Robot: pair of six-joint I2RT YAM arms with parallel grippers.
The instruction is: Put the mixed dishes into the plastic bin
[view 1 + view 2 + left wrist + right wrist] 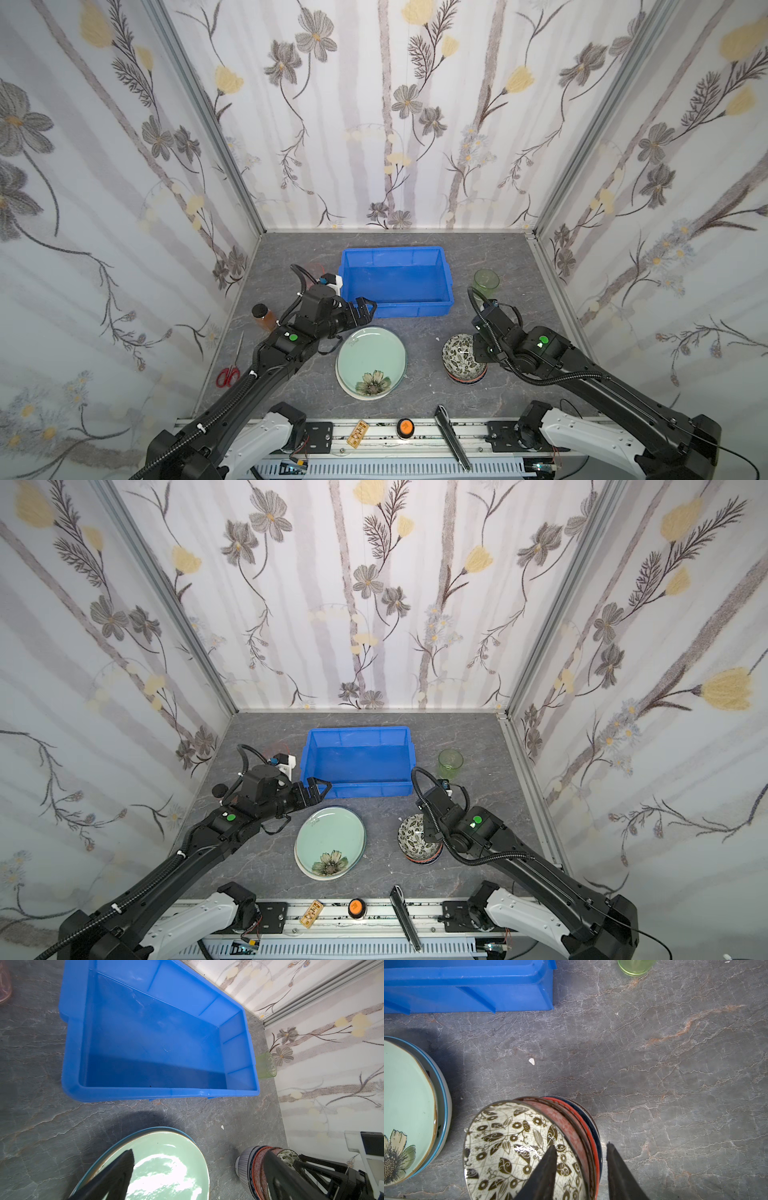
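Note:
The blue plastic bin (407,309) (357,789) (166,1093) stands empty at the back middle. In front of it a pale green flower plate (370,357) (166,1157) lies on another plate (444,1105). My left gripper (365,309) (197,1169) hangs open over the plate's far edge, holding nothing. Right of the plates is a stack of small bowls (459,353) (508,1136), black-white on top. My right gripper (581,1146) straddles the stack's rim, one finger inside the top bowl, one outside, with small gaps. A green tumbler (486,282) stands right of the bin, a pink one (4,985) left of it.
An amber jar (264,316) with a black lid and red-handled scissors (230,372) sit at the left by the wall. The front rail carries an orange button (405,427) and a metal bar (451,440). Flowered walls close in three sides.

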